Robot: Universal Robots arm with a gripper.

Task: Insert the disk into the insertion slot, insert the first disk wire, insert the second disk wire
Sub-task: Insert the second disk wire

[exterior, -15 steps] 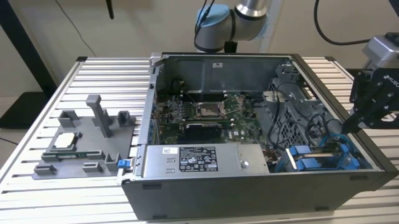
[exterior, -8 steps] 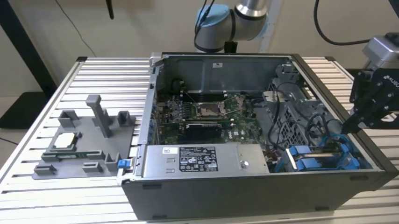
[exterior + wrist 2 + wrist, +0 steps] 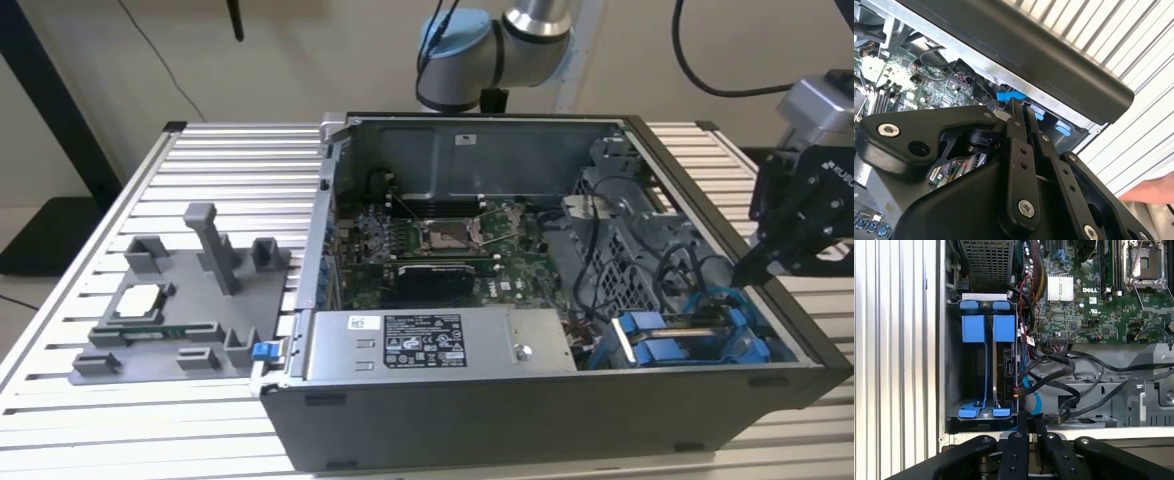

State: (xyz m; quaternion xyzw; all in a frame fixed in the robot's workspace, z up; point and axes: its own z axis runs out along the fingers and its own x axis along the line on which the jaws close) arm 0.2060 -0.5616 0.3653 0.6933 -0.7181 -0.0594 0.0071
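"First wrist view: where's the disk (image 3: 1004,365)?"

"Seated in the insertion slot (image 3: 952,370). My claw (image 3: 1030,416), closed tight, hangs beside the disk, near its blue wire (image 3: 1033,401), likely placed to work that wire."

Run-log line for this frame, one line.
gripper: by insertion slot, fingers shut | disk: in slot | blue wire: beside disk, connection unclear

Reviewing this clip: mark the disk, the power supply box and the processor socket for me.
disk (image 3: 1004,329): first wrist view, on its blue carrier tab.
power supply box (image 3: 424,342): exterior view, on its black-and-white label.
processor socket (image 3: 447,237): exterior view, on its metal frame.
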